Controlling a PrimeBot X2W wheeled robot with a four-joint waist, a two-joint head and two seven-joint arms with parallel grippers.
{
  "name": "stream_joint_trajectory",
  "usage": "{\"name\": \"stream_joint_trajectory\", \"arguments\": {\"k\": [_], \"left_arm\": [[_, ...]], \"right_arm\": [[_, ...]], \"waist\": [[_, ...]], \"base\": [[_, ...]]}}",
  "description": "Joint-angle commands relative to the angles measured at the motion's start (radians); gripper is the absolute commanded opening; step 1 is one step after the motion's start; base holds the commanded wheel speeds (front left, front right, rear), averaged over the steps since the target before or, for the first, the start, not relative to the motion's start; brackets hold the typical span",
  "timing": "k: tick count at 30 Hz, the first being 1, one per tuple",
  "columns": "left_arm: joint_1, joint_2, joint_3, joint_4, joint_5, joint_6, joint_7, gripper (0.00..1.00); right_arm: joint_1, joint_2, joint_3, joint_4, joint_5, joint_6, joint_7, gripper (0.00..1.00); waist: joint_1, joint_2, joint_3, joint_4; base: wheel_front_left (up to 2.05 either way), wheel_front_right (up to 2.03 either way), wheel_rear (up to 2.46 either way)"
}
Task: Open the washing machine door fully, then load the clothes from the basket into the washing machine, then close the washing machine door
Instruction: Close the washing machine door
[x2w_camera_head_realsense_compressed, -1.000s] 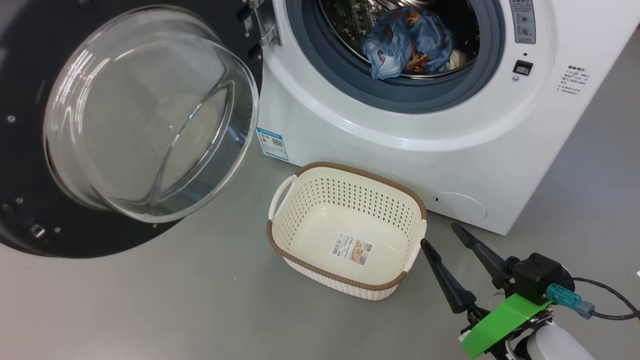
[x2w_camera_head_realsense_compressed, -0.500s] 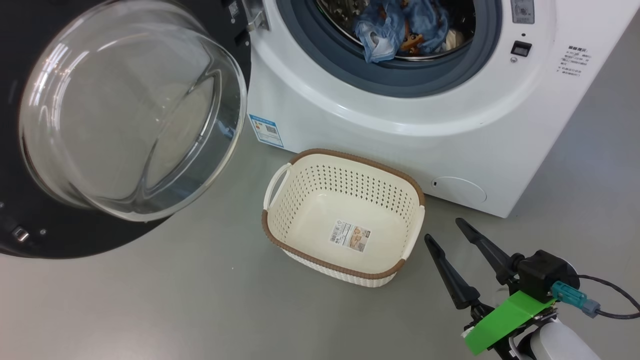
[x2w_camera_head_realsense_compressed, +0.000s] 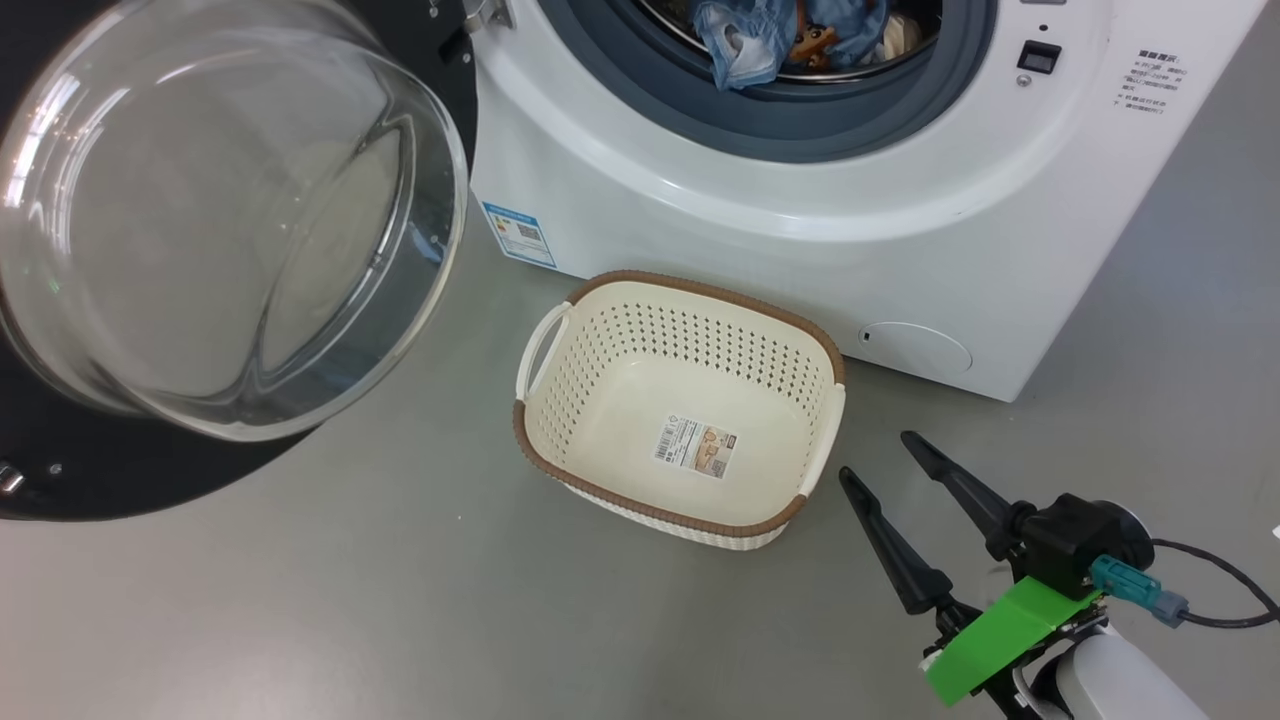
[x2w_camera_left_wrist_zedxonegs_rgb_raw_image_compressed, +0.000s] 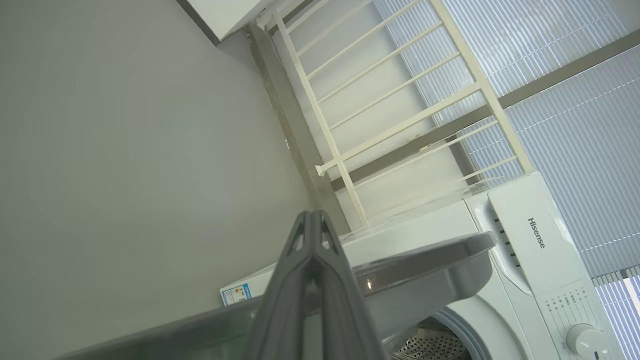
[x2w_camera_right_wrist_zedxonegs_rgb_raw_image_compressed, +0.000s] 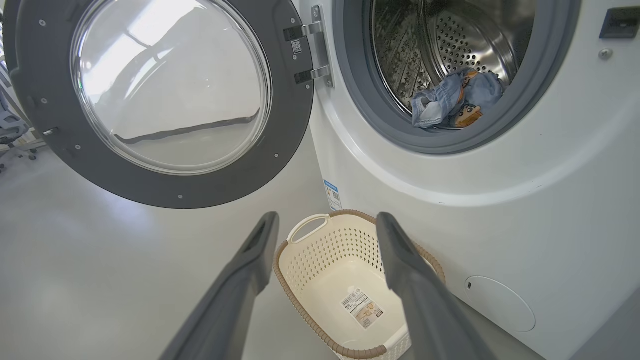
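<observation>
The washing machine (x2w_camera_head_realsense_compressed: 800, 240) stands with its door (x2w_camera_head_realsense_compressed: 200, 220) swung wide open to the left, glass bowl facing me. Light-blue clothes (x2w_camera_head_realsense_compressed: 760, 40) lie in the steel drum, also seen in the right wrist view as clothes (x2w_camera_right_wrist_zedxonegs_rgb_raw_image_compressed: 452, 100). The cream basket (x2w_camera_head_realsense_compressed: 690, 340) sits empty on the floor in front of the machine, a label on its bottom. My right gripper (x2w_camera_head_realsense_compressed: 875, 456) hovers open just right of the basket, nothing between its fingers. In the left wrist view my left gripper (x2w_camera_left_wrist_zedxonegs_rgb_raw_image_compressed: 310, 214) is shut and empty, close over the door's grey edge (x2w_camera_left_wrist_zedxonegs_rgb_raw_image_compressed: 425, 265).
Grey floor spreads around the basket. A round service flap (x2w_camera_head_realsense_compressed: 915, 348) sits low on the machine's front. A black cable (x2w_camera_head_realsense_compressed: 1220, 600) trails from my right wrist. A white rail rack (x2w_camera_left_wrist_zedxonegs_rgb_raw_image_compressed: 400, 100) leans by the wall and blinds behind the machine.
The head camera has moved, so machine, door and basket sit higher and further left in the picture. The right gripper stays open beside the basket.
</observation>
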Motion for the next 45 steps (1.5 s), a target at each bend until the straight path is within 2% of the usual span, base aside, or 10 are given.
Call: {"name": "stream_joint_trajectory", "arguments": {"k": [1,11,16,21,25,27,33,45], "left_arm": [[-0.032,0.084,0.009,0.001,0.0,0.006,0.03,0.0],[-0.075,0.082,-0.028,0.108,-0.008,0.022,0.167,0.0],[-0.072,0.074,-0.041,0.113,-0.011,0.014,0.214,0.0],[-0.053,0.063,-0.068,0.08,-0.014,0.004,0.309,0.0],[-0.01,0.059,-0.098,-0.007,-0.023,-0.002,0.42,0.0],[0.002,0.059,-0.103,-0.031,-0.026,-0.003,0.442,0.0],[0.086,0.062,-0.116,-0.216,-0.07,-0.004,0.571,0.0],[0.244,0.039,-0.102,-0.567,-0.176,-0.004,0.729,0.0]], "right_arm": [[-0.026,-0.002,0.023,-0.022,-0.001,0.001,-0.005,1.0],[-0.031,-0.013,0.028,-0.022,-0.004,0.001,-0.005,1.0],[-0.027,-0.012,0.024,-0.023,-0.005,0.001,-0.005,1.0],[-0.024,-0.01,0.021,-0.02,-0.005,0.001,-0.005,1.0],[-0.017,-0.008,0.014,-0.019,-0.003,0.001,-0.005,1.0],[-0.015,-0.007,0.012,-0.019,-0.002,0.001,-0.005,1.0],[0.003,-0.001,0.001,-0.024,0.0,0.001,-0.005,1.0],[0.029,0.012,-0.035,-0.036,-0.004,0.001,-0.005,1.0]], "waist": [[0.0,-0.0001,0.003,-0.005],[0.0,-0.0001,0.015,-0.015],[0.0,-0.0001,0.017,-0.016],[0.0,-0.0001,0.013,-0.015],[0.0,-0.0001,-0.002,-0.013],[0.0,-0.0001,-0.006,-0.012],[0.0,-0.0001,-0.022,-0.011],[0.0,-0.0001,-0.047,-0.039]], "base": [[0.0,0.0,0.0],[0.0,0.0,0.0],[0.0,0.0,0.0],[0.0,0.0,0.0],[0.0,0.0,0.0],[0.0,0.0,0.0],[0.0,0.0,0.0],[0.0,0.0,0.0]]}}
